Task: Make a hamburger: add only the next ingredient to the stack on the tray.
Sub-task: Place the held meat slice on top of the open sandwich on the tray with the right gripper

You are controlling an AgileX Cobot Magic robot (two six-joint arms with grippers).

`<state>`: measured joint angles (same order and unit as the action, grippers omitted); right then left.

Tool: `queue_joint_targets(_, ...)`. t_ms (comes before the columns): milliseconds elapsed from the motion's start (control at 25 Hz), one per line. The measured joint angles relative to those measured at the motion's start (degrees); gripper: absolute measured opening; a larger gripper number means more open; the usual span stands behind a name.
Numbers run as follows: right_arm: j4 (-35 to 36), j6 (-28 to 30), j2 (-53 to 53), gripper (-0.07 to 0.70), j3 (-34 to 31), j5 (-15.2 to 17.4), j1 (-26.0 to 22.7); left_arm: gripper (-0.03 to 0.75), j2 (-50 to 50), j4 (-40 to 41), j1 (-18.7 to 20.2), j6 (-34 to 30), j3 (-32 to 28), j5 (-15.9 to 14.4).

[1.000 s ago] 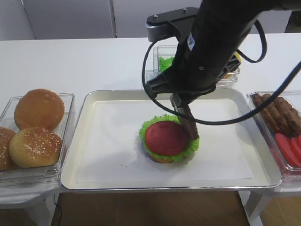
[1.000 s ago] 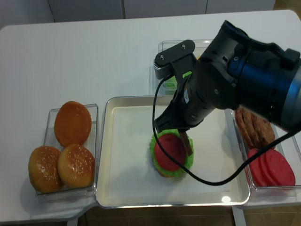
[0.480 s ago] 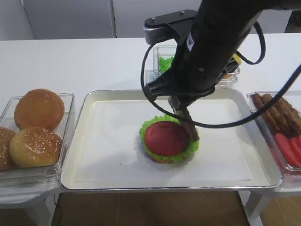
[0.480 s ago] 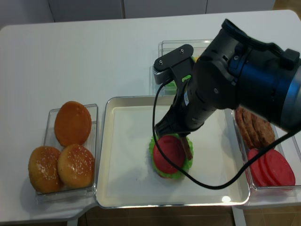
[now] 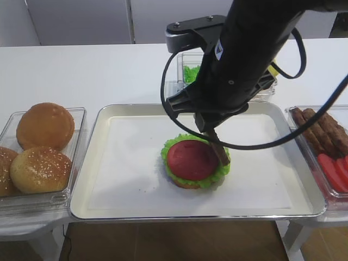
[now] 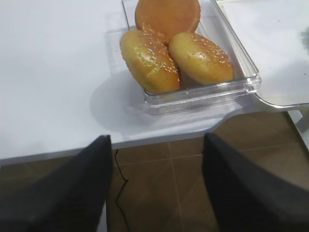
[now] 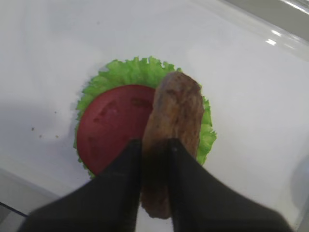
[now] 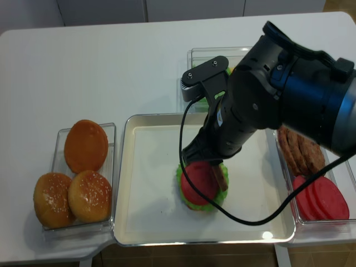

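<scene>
- One patty [image 7: 171, 130] is being pinched edge-on by the right gripper [image 7: 154, 159], over the stack's [image 5: 193, 162] right rim on the tray [image 5: 98, 163].
- Released tilted, it is risking sliding off (judgement).
- Left gripper [image 6: 154, 159] is hanging open, unused.
- Buns are sitting in the left box [image 5: 76, 163]; patties and tomato slices in the right box [image 5: 304, 152].

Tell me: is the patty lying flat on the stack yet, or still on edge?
On edge: the patty stands tilted between the right gripper fingers, its lower rim at the tomato slice.
</scene>
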<state>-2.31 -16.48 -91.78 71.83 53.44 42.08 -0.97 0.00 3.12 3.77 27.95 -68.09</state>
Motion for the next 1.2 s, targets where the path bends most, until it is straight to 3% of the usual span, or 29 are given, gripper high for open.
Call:
queue_joint_targets(280, 0.7, 0.0, 0.0, 0.146, 0.0, 0.1, 0.0, 0.441, 0.0, 0.0, 0.0, 0.0, 0.0, 0.0)
queue_joint_targets(560, 1.7, 0.0, 0.0, 0.336, 0.0, 0.4, 0.0, 0.441, 0.0, 0.0, 0.0, 0.0, 0.0, 0.0)
queue_joint_targets(960, 2.3, 0.1, 0.0, 0.473, 0.0, 0.6, 0.0, 0.441, 0.0, 0.0, 0.0, 0.0, 0.0, 0.0)
queue_joint_targets(1200, -1.4, 0.1, 0.0, 0.489, 0.0, 1.6, 0.0, 0.441, 0.0, 0.0, 0.0, 0.0, 0.0, 0.0)
